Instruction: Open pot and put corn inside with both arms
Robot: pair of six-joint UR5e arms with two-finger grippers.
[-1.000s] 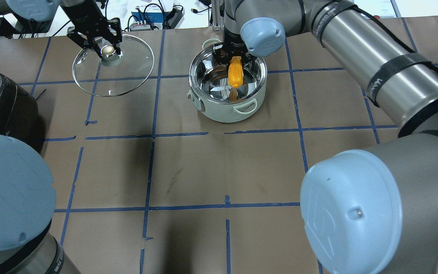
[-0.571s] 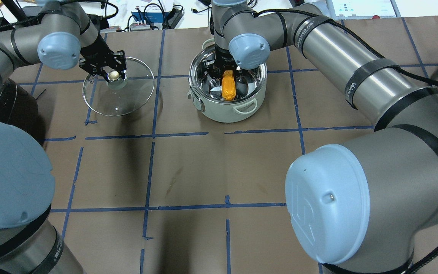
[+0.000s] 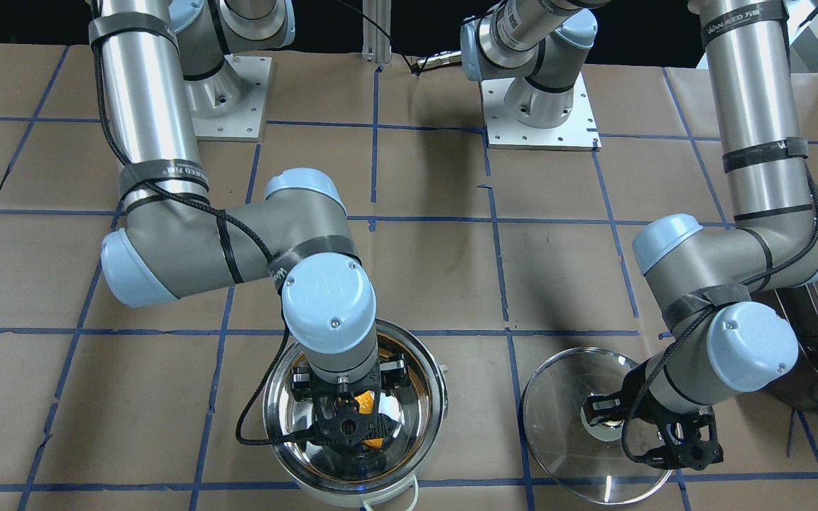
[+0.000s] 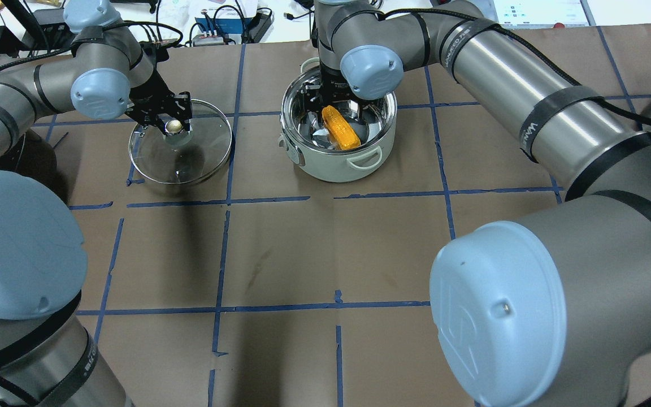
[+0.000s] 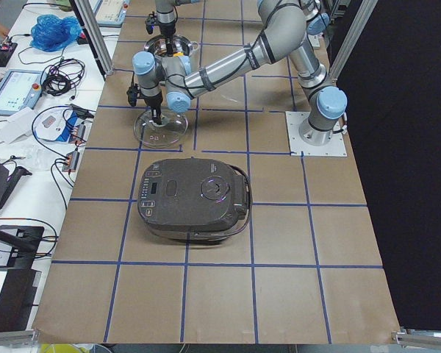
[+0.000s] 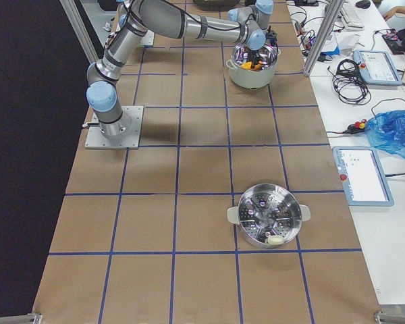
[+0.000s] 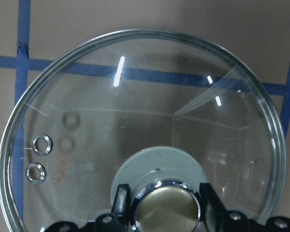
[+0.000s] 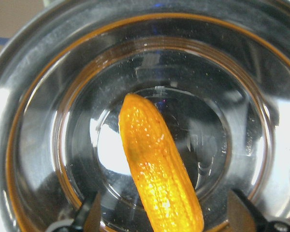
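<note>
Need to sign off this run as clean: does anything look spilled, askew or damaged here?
Nothing stands out. The yellow-orange plastic corn cob lies loose inside the open round stainless-steel pot, under the open right gripper. The left gripper holds the clear glass lid level by its knob, beside the pot, intact.

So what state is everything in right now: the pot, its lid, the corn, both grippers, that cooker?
Pot: open, lid off, corn inside.
Corn: lying loose on the pot's bottom.
Lid: off, flat beside the pot, knob gripped.
Left gripper: shut on the lid's knob.
Right gripper: open, over the corn.
Rice cooker: closed.
Steamer pot: uncovered.
</note>
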